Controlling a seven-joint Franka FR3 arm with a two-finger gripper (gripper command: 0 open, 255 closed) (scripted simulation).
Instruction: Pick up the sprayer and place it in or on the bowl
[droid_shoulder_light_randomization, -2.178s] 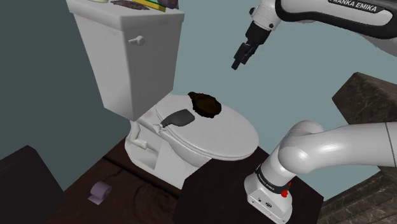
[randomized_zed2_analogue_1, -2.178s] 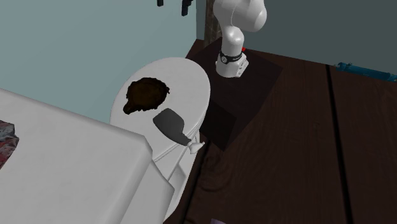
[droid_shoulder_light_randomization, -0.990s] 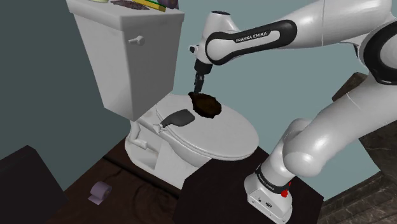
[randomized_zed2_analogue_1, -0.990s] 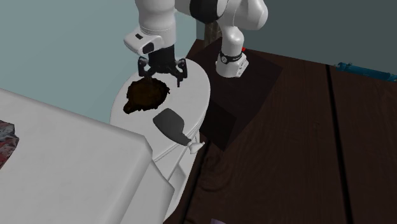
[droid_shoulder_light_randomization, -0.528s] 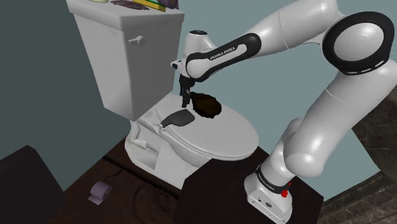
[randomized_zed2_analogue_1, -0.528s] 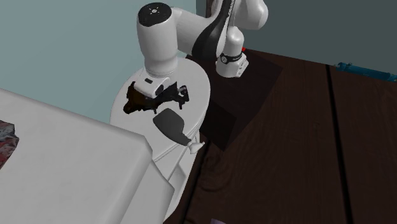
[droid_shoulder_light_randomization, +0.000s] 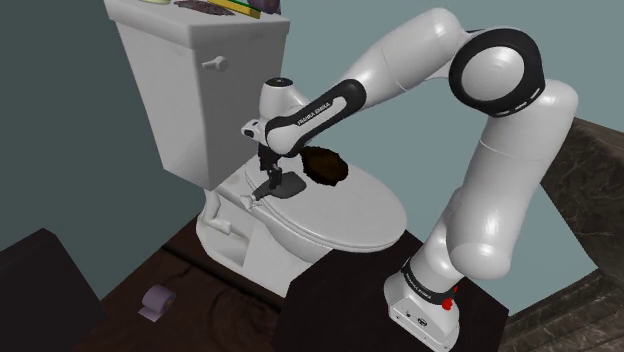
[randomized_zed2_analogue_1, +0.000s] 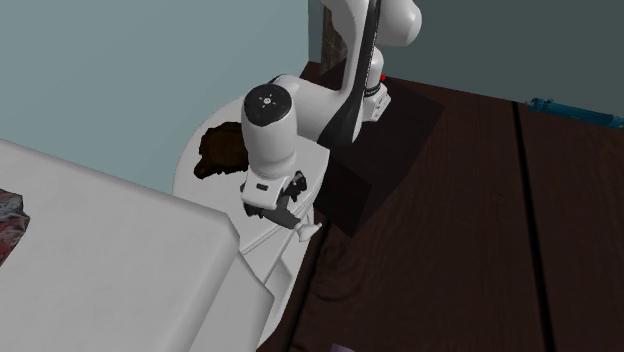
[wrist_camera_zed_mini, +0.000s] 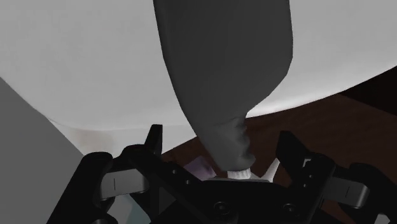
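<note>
Gripper (wrist_camera_zed_mini: 221, 145) open, fingers (wrist_camera_zed_mini: 153, 137) straddling neck of dark grey sprayer (wrist_camera_zed_mini: 222, 57); no contact seen. Sprayer lies flat on white toilet lid (droid_shoulder_light_randomization: 345, 215), just beside dark brown bowl (droid_shoulder_light_randomization: 325, 165). In last half-second hand moved off bowl's edge, down onto sprayer. Approach looks done; likely next step is closing on neck, then short carry to bowl.

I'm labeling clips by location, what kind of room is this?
Likely a bathroom: a white toilet with its lid shut, its tank behind, and what looks like a paper roll on the floor.
</note>
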